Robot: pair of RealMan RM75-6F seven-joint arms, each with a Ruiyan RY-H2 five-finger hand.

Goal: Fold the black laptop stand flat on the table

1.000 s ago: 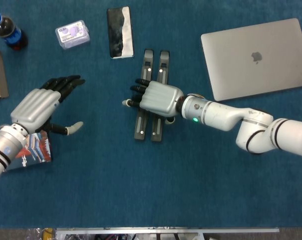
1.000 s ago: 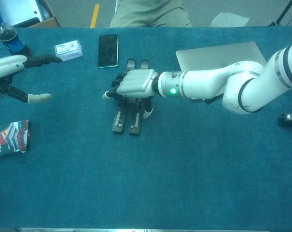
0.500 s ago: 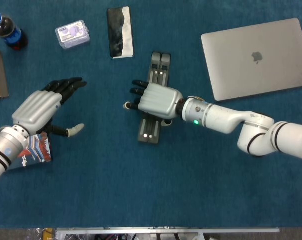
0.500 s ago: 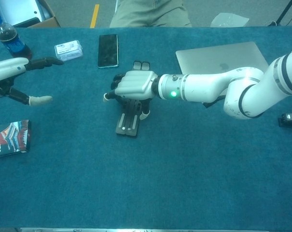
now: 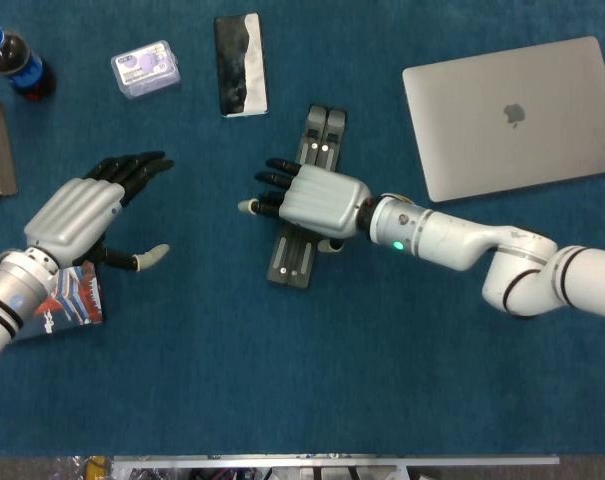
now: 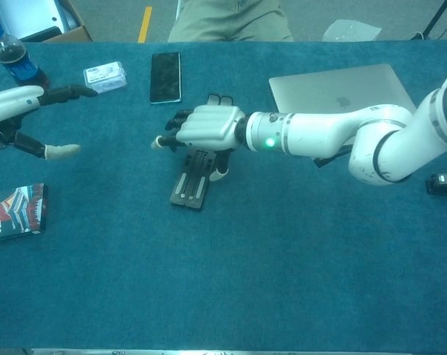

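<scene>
Closing since a second ago, the black laptop stand (image 5: 305, 208) is lying flat, bars together, under the right hand (image 5: 317, 197), fingers spreading.

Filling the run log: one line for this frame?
stand: black laptop stand flat, rails together | right hand over it | left hand open, apart

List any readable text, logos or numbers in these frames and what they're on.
No words can be read.
Laptop: apple logo on the lid, no lettering.
Small plastic box: printed label, too blurred.
Packet under the left hand: print, too blurred.
Bottle: label unreadable.
</scene>
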